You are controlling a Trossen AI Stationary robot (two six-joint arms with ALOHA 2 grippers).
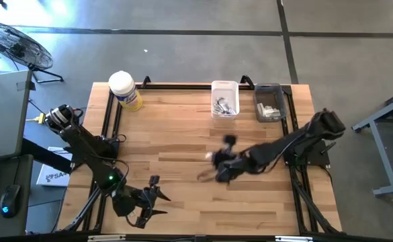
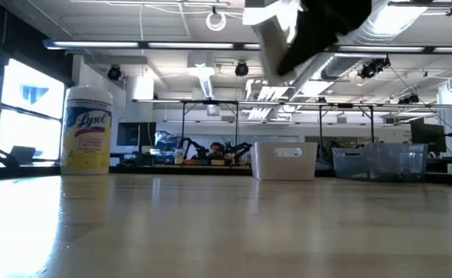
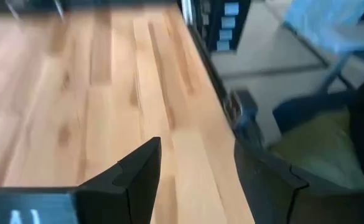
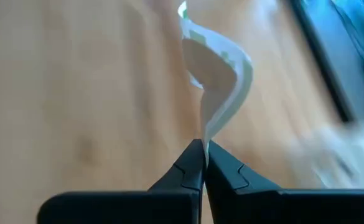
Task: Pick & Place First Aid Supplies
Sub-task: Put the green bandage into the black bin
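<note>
Carrying step: right gripper [image 4: 203, 163] pinching strip [image 4: 219, 81], needing carry to grey bin [image 1: 224, 98]; left gripper [image 1: 154, 197] parted, empty.

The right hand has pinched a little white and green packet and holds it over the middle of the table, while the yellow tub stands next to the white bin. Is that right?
Not quite. The right hand does pinch the packet over the middle of the table, but the yellow tub stands at the far left corner, well apart from the white bin. The high view shows this.

Motion-blurred right end effector [image 1: 213, 168] (packet [image 4: 216, 81] markings unreadable)
</note>
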